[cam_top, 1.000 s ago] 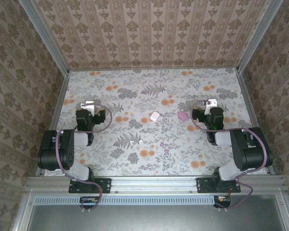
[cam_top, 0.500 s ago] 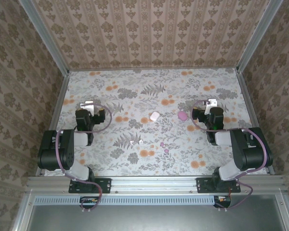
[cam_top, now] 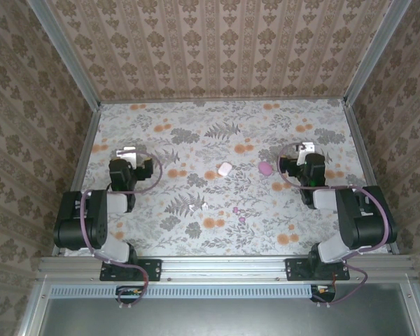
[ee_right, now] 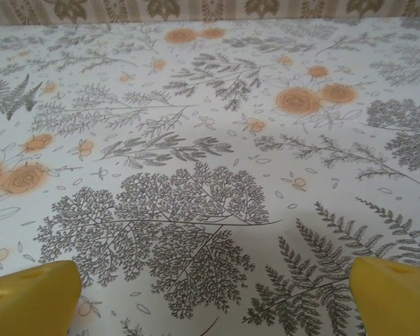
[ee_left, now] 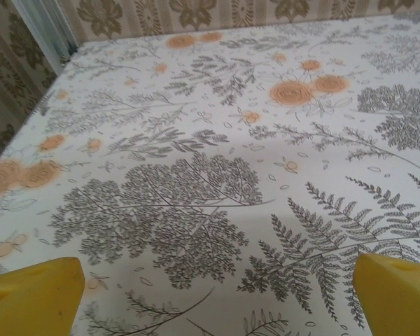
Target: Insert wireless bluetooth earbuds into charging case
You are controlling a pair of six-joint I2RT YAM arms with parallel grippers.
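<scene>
The charging case, a pale pinkish-white rounded square, lies near the table's middle; I cannot tell whether its lid is up. Two tiny magenta earbuds lie close together nearer the front, apart from the case. My left gripper rests low over the left side of the table, far from all of them. In the left wrist view its yellow fingers stand wide apart over bare cloth, so the left gripper is open. My right gripper is open too, to the right of the case.
A larger magenta oval lump lies between the case and the right gripper. Two small whitish objects sit left of the earbuds. The floral tablecloth is bounded by metal rails and patterned walls on three sides.
</scene>
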